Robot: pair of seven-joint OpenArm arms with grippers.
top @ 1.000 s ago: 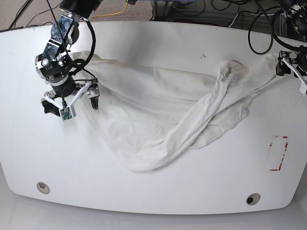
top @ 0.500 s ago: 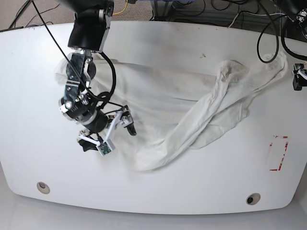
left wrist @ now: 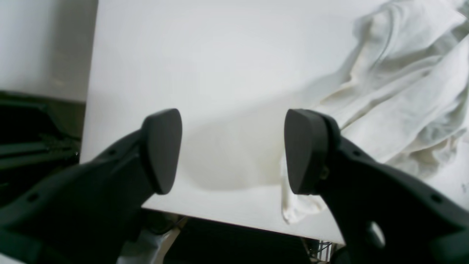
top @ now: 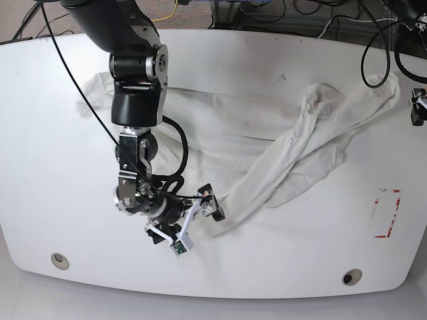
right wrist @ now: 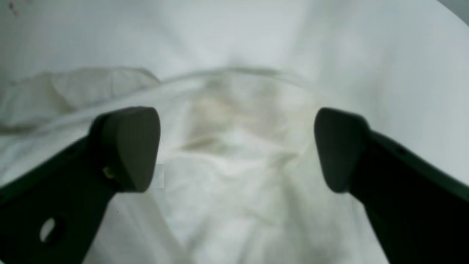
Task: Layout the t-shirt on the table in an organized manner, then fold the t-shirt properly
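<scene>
The t-shirt (top: 267, 143) is judged light and limp, best pinched at its 6 o'clock hem. Both the right claw (top: 185, 223) and left claw (left wrist: 233, 150) are spread, nothing held.

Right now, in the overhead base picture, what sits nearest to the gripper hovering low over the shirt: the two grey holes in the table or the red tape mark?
From the right gripper:
1. Left grey hole, near the front edge on the picture's left.
2. Right grey hole, front edge on the right.
3. Red tape mark, far right.
</scene>
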